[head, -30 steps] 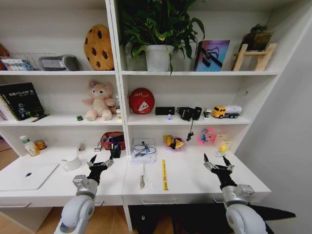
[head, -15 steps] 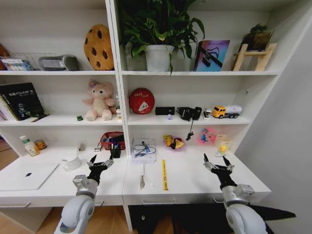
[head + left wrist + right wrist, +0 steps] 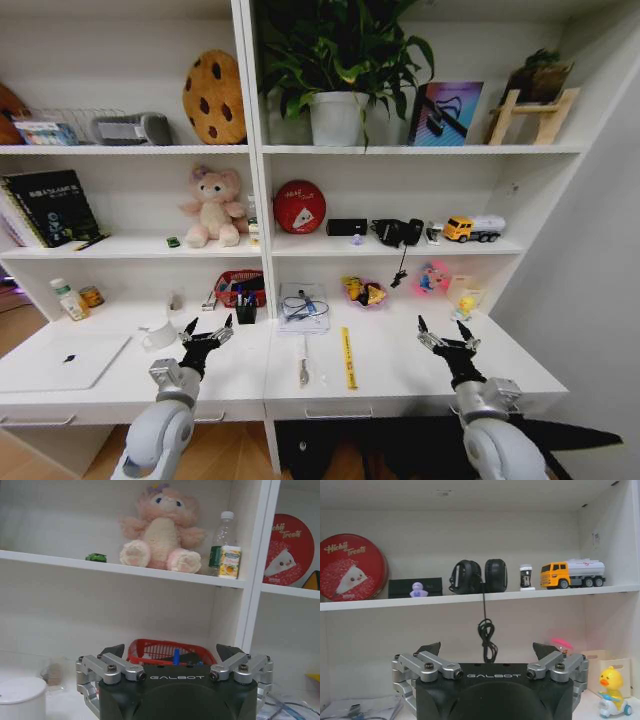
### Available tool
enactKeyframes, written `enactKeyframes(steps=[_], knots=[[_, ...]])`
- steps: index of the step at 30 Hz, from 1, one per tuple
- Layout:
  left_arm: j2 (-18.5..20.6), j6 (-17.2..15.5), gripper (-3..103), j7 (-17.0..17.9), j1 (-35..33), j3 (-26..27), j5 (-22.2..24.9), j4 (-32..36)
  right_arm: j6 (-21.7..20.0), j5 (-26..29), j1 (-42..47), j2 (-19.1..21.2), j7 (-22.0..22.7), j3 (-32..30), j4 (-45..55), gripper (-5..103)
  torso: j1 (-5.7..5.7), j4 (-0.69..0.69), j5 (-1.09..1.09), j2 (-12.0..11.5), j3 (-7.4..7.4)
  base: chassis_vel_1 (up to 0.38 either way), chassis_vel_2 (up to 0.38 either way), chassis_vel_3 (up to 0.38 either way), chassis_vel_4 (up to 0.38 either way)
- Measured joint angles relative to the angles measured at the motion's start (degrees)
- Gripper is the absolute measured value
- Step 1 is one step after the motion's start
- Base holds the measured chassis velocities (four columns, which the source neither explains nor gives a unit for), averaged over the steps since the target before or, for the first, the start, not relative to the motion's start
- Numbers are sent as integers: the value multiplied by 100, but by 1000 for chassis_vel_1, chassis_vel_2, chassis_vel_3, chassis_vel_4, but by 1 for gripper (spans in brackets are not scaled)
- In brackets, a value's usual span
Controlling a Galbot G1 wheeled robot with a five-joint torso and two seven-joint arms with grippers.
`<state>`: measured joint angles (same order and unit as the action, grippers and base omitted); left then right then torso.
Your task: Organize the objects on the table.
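Observation:
The slim silver-white laptop (image 3: 60, 360) lies closed at the left end of the white table (image 3: 400, 375). A tiny green toy car (image 3: 173, 241) (image 3: 95, 557) stands on the middle shelf beside the pink bear (image 3: 216, 206). A slim pen-like item (image 3: 303, 366) lies near the table's front edge at the middle. My left gripper (image 3: 208, 330) (image 3: 172, 651) hovers open over the table, right of a white cup (image 3: 158, 335). Over the right half, my right gripper (image 3: 445, 331) (image 3: 486, 649) is open too. Neither holds anything.
A yellow strip (image 3: 348, 357) lies mid-table. A red basket (image 3: 240, 287) (image 3: 167, 651), a dark pen cup (image 3: 245, 312), a clear box with cables (image 3: 303, 307) and small toys (image 3: 362, 291) line the back. A duck toy (image 3: 612, 690) stands at the far right. Shelf uprights rise behind.
The whole head picture has shifted slightly to the right, so the camera has moved. Both grippers keep the same open pose and nothing on the table has moved.

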<state>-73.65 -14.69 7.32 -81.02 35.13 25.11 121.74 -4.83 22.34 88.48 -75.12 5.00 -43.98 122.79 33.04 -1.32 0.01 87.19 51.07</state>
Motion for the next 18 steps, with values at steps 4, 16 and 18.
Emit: enactKeyframes(steps=[4, 16, 18], knots=[[0, 0, 100, 0, 0, 1, 0, 0, 1, 0, 0, 0, 0, 1, 0, 100, 1, 1, 2, -1, 1, 195, 192, -196, -210], [0, 0, 100, 0, 0, 0, 0, 0, 4, -1, 0, 0, 0, 0, 1, 100, 1, 0, -9, 0, 0, 189, 194, -181, -188], [0, 0, 100, 0, -1, 1, 0, 0, 4, -1, 0, 0, 0, 0, 1, 100, 1, 1, -2, 0, 0, 207, 207, -204, -185]])
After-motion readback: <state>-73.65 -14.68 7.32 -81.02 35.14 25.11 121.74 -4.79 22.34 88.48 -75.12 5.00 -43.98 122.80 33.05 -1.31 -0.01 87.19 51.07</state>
